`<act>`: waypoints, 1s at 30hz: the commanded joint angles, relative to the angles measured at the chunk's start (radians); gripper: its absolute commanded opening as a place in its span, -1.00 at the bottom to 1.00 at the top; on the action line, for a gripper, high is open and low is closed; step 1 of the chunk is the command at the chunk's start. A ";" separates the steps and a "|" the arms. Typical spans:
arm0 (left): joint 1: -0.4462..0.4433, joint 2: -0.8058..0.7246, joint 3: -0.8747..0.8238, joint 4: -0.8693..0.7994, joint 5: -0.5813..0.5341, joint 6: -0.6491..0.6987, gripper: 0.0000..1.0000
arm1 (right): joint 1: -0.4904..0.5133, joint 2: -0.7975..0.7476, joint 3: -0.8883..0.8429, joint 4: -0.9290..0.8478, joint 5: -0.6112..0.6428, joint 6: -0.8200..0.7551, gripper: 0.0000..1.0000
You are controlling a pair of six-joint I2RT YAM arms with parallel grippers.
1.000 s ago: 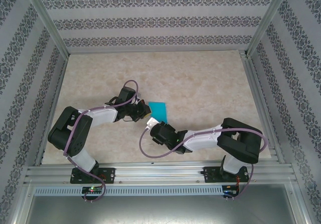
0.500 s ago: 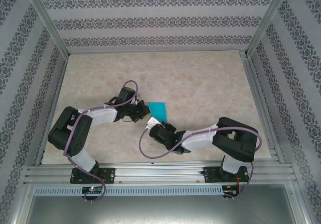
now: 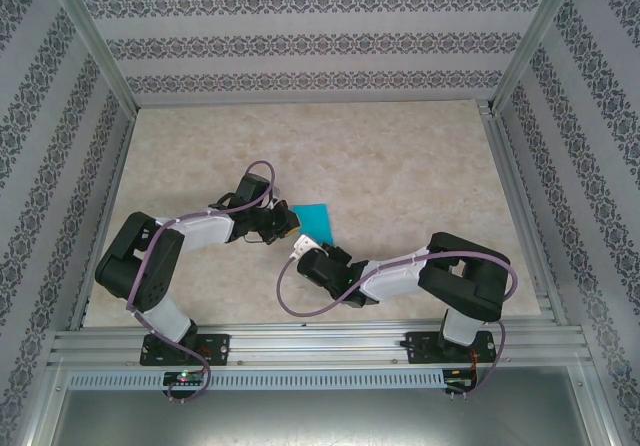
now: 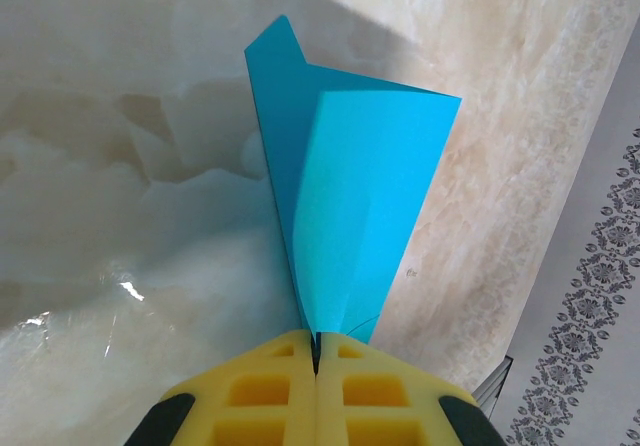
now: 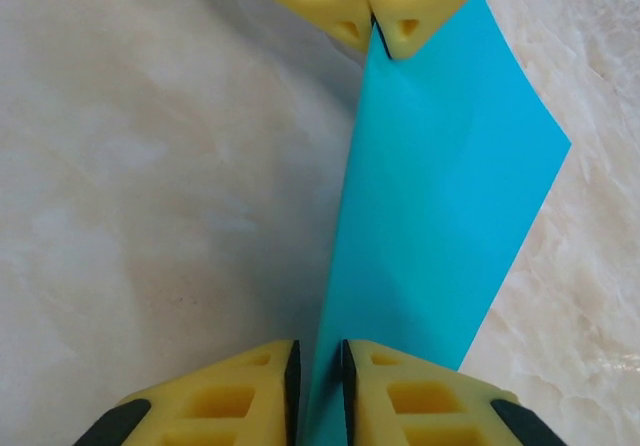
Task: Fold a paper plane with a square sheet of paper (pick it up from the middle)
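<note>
Two grippers meet at a folded turquoise sheet of paper (image 4: pixel 360 186) held on edge over the marble table (image 3: pixel 400 156). The left gripper (image 4: pixel 316 351) is clamped tight on the sheet's narrow end, the paper fanning away from it. Just beside the left gripper, the right gripper (image 5: pixel 320 376) sets its fingers (image 5: pixel 240 396) narrow around the same folded edge; whether they press it is unclear.
</note>
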 commanded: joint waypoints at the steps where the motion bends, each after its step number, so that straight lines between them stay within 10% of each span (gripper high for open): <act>1: 0.006 -0.031 0.003 -0.028 -0.007 0.005 -0.88 | 0.010 0.011 0.003 0.010 0.033 -0.005 -0.62; 14: 0.012 -0.035 0.008 -0.038 -0.026 0.007 -0.75 | 0.009 0.009 -0.016 0.012 0.016 0.037 -0.97; 30: 0.030 -0.050 -0.025 -0.049 -0.061 0.007 -0.01 | 0.001 -0.023 -0.047 0.061 -0.042 0.065 -1.00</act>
